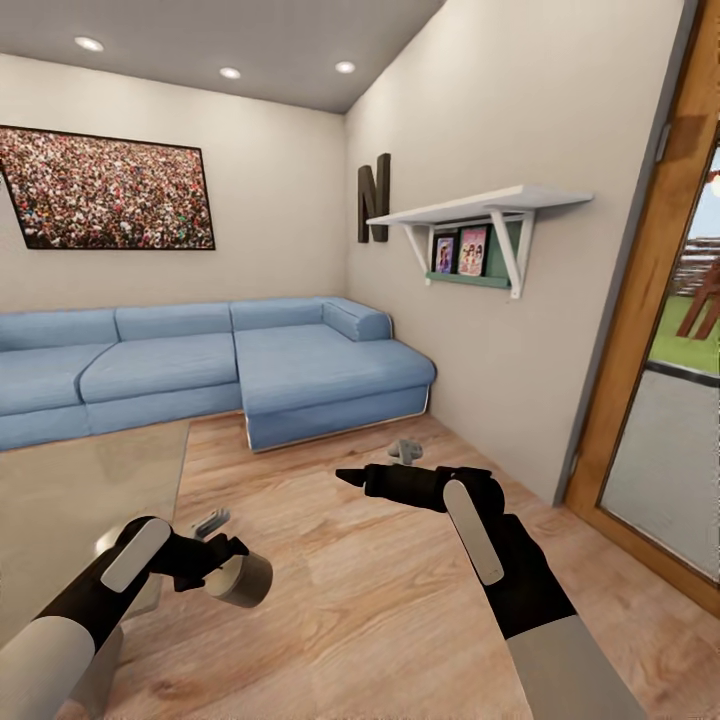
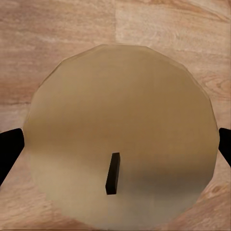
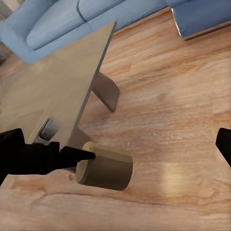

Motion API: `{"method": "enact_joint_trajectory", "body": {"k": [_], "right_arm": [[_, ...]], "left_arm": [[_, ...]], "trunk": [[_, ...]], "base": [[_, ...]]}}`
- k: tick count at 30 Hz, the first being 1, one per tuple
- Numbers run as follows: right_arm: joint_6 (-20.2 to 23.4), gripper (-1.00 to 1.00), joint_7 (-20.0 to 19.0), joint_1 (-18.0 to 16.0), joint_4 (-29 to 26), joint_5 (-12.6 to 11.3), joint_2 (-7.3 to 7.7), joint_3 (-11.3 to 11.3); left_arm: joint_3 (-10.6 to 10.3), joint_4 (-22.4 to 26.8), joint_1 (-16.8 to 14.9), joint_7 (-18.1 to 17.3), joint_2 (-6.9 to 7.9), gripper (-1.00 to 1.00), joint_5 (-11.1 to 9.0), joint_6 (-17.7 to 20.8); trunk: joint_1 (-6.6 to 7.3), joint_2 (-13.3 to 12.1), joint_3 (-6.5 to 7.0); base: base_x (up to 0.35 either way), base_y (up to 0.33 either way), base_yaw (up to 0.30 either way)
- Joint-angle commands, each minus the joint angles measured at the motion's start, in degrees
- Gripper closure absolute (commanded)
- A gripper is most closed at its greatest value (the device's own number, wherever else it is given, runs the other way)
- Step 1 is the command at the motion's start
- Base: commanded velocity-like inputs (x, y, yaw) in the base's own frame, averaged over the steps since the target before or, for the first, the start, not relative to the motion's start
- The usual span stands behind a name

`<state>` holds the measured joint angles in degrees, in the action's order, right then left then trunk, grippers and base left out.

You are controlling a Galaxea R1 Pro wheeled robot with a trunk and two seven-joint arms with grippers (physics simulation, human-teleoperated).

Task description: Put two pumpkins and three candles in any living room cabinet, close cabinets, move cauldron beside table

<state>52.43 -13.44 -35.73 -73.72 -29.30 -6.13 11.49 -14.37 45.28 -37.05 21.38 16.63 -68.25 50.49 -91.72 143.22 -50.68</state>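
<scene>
Candle (image 1: 243, 579) clamped in left gripper (image 1: 226, 556) beside table (image 1: 90, 480) (right gripper (image 1: 352, 477) empty).

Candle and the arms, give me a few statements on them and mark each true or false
1. The left end effector holds a candle. True.
2. The candle rests on the table. False: it hangs above the wood floor, beside the table's edge.
3. The right end effector carries a pumpkin. False: it grips nothing.
4. A blue sofa stands behind the table. True.
5. The candle's wick is dark. True.
</scene>
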Motion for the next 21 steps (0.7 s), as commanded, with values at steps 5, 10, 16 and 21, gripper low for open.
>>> {"method": "enact_joint_trajectory", "body": {"k": [5, 10, 16, 21], "right_arm": [[0.22, -1.0, -0.45, -0.04, -0.02, 0.47, -0.1, -0.06], [0.22, -1.0, -0.45, -0.04, -0.02, 0.47, -0.11, -0.06], [0.22, -1.0, -0.45, -0.04, -0.02, 0.47, -0.08, -0.06], [0.22, -1.0, -0.45, -0.04, -0.07, 0.47, -0.09, -0.06]], "left_arm": [[-0.22, 0.07, -0.04, 0.42, 0.07, 1.0, -0.65, -0.03], [-0.22, 0.07, -0.04, 0.42, 0.06, 1.0, -0.65, -0.03], [-0.29, 0.07, -0.04, 0.49, 0.01, 1.0, -0.65, -0.04], [-0.28, 0.07, -0.04, 0.51, -0.01, 1.0, -0.65, -0.03]], "trunk": [[0.03, 0.03, 0.05], [0.03, 0.03, 0.06], [0.03, 0.03, 0.06], [0.03, 0.03, 0.06]], "base": [[-0.193, 0.098, -0.083], [-0.21, 0.099, -0.012], [-0.216, 0.072, -0.001], [-0.228, 0.007, 0.0]]}}
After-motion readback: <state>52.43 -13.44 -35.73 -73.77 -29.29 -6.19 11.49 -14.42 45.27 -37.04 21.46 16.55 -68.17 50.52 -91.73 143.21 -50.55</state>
